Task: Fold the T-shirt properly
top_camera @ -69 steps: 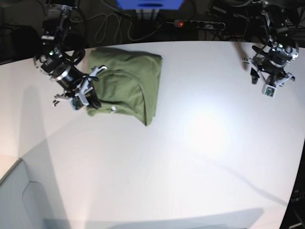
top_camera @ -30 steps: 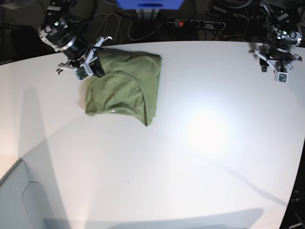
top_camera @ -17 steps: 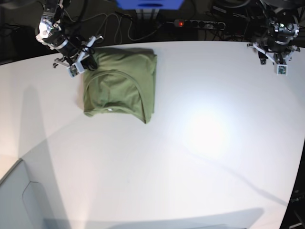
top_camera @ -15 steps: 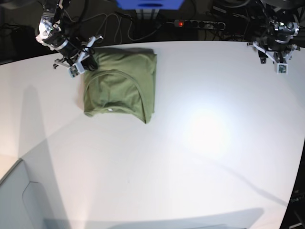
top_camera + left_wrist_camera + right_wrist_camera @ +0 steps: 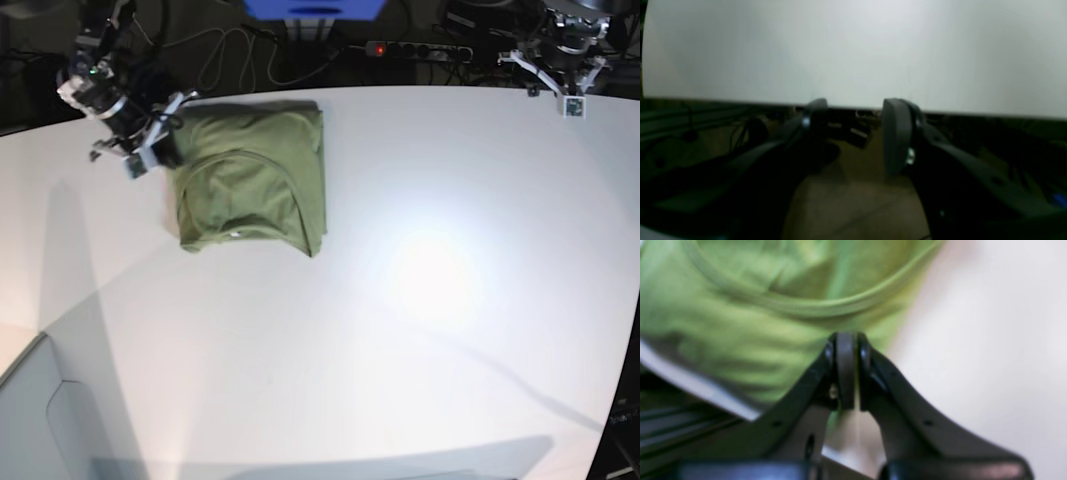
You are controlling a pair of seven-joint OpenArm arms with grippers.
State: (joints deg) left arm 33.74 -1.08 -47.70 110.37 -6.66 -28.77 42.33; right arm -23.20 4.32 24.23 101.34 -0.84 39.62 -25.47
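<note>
The near half of the white counter (image 5: 400, 330) lies bare under a bright patch of lamp glare, and the T-shirt (image 5: 250, 175) sits beyond that, toward the counter's far edge. It is an olive-green bundle, folded into a rough rectangle with its far side lying along that far edge. A curved seam runs across its top layer, and a small pale mark shows near its nearest hem.

The right gripper (image 5: 165, 150) sits at the T-shirt's far corner, on the side away from the glare. In the right wrist view the right gripper (image 5: 846, 368) has its jaws pressed together with no gap. Green cloth fills the picture right behind the tips, with a thick rolled hem (image 5: 813, 308) curving just beyond them. A sliver of green shows low between the jaws, but the picture is too blurred to say whether any fabric is pinched there.

The left gripper (image 5: 560, 85) hangs well apart from the T-shirt, out past the counter's far edge at the opposite corner. In the left wrist view the left gripper (image 5: 853, 133) has its jaws standing parted with nothing between them. The counter's pale surface spreads beyond the tips, and dark clutter and cables lie below.

Beyond the T-shirt, behind the counter, lies a black power strip (image 5: 420, 49) with a red light, beside a blue object (image 5: 315, 9).
</note>
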